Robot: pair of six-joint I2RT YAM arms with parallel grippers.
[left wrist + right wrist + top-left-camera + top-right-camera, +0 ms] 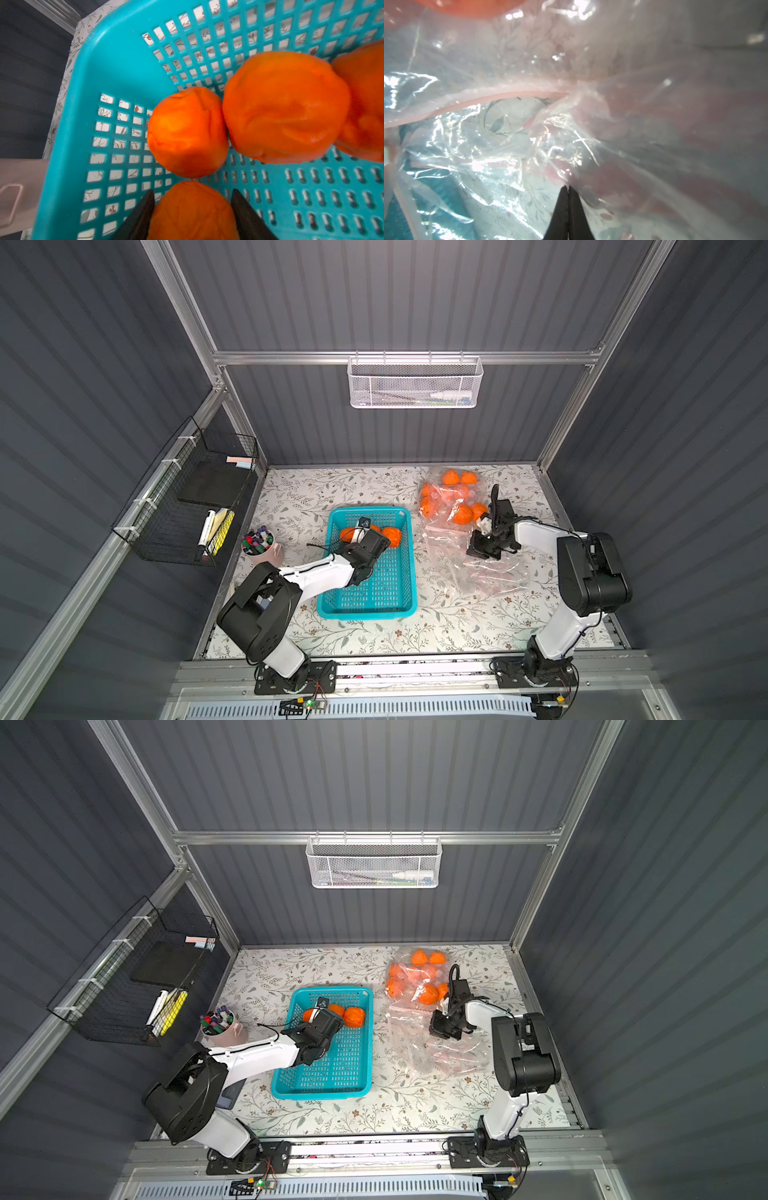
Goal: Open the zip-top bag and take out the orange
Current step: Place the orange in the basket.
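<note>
Your left hand (192, 193) grips a wrinkled orange (192, 216) inside the teal slotted plastic basket (68, 124); drop it crooked and it'll knock the loose oranges (286, 108). Your right hand (568, 188) is pinched on the clear zip-top bag (643, 116), whose film could slip.

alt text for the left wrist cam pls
The left gripper holds an orange between its two black fingers, nearest the camera, inside a teal plastic basket. Three more oranges sit clustered beyond it in the basket, and the floral tabletop shows through the holes.
</note>
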